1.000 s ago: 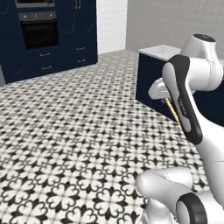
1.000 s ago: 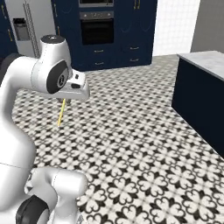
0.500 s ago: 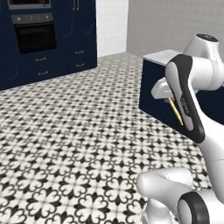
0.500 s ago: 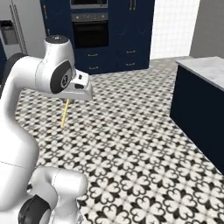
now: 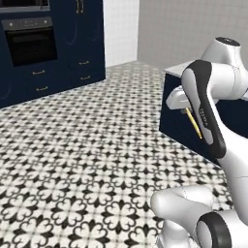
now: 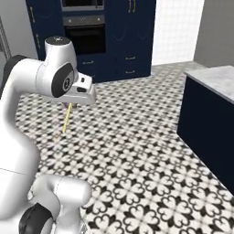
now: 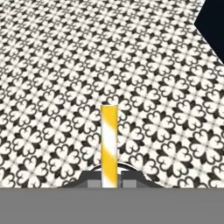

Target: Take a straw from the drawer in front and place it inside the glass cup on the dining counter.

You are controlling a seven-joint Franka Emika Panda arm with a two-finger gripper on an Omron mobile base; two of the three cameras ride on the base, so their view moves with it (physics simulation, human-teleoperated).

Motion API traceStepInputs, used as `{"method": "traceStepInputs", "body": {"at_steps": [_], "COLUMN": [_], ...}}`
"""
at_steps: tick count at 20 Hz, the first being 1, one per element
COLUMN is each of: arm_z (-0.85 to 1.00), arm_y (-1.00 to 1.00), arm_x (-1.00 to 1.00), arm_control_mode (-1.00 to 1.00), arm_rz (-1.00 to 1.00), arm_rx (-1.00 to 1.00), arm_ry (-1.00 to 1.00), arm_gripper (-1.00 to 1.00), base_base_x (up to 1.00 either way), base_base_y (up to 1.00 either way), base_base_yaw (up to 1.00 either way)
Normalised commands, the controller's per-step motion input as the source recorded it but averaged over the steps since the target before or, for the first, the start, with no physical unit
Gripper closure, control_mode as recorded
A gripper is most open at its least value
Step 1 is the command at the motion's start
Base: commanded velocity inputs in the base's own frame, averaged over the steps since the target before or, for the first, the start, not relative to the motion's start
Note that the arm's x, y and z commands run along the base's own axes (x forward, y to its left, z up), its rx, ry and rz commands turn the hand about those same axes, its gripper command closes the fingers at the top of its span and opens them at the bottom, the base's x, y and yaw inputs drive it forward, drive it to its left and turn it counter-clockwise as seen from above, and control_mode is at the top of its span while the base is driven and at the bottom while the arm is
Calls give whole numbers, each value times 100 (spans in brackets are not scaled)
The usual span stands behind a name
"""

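The straw (image 7: 109, 144) is clamped between the closed tips of the pincer (image 7: 109, 180), seen plainly in the hand view — a yellow-and-white striped stick rising straight out from the tips along the pincer's own line. In the right base view the straw (image 6: 66, 118) hangs below the hand, nearly upright with its free end pointing down at the patterned floor (image 6: 137, 151); in the left base view it (image 5: 194, 123) shows as a slanted yellow line just beside the forearm, in front of the navy base.

The relation that matters is where the desk lies from the held straw. The dining desk (image 6: 215, 77) — a marbled top over a navy base — stands off to the arm's right, well apart from the pincer, and its near corner (image 5: 175, 69) is seen just behind the arm in the left base view. The dark wedge at the top right of the hand view is judged to be that same base.

The glass cup cannot be made out on the visible part of the top, so its place along the desk cannot be told. The straw's long axis is already close to vertical, which is judged to suit a downward insertion once the cup is found. The carry is judged under way, the placing not yet done.
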Motion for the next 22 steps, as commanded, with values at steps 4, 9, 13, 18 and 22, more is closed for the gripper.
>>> {"method": "traceStepInputs", "body": {"at_steps": [4,9,13,18,22], "arm_z": [0,0,0,0,0], "arm_y": [0,0,0,0,0], "arm_x": [0,0,0,0,0], "arm_control_mode": [100,100,100,100,100], "arm_rz": [0,0,0,0,0], "arm_rx": [0,0,0,0,0], "arm_ry": [0,0,0,0,0], "arm_gripper": [100,100,100,100,100], "base_base_x": [100,100,100,100,100], "base_base_y": [16,27,41,50,46], "base_base_yaw": [-27,-31,-34,-36,-37]}}
